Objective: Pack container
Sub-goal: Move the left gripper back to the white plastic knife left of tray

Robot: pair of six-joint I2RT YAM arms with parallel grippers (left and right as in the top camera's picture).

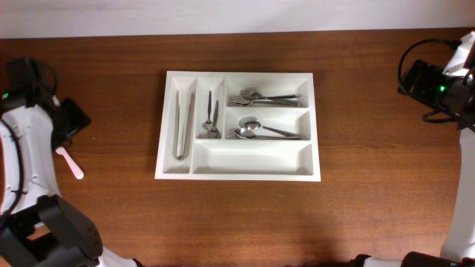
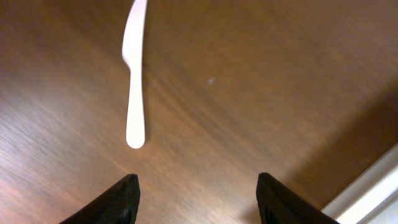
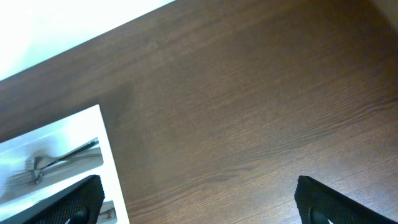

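Robot lab bench, wood-grain table [image 1: 371, 208], left arm [image 1: 18, 148] and right arm [image 1: 445, 85] at its sides

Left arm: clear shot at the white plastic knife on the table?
Probably yes: the knife lies on bare table just ahead of the left gripper, jaws apart, nothing in the way.

I can't read any text, label, brand mark or number in any of my three views. The white cutlery tray [image 1: 252, 157] carries no lettering that I can make out from here.
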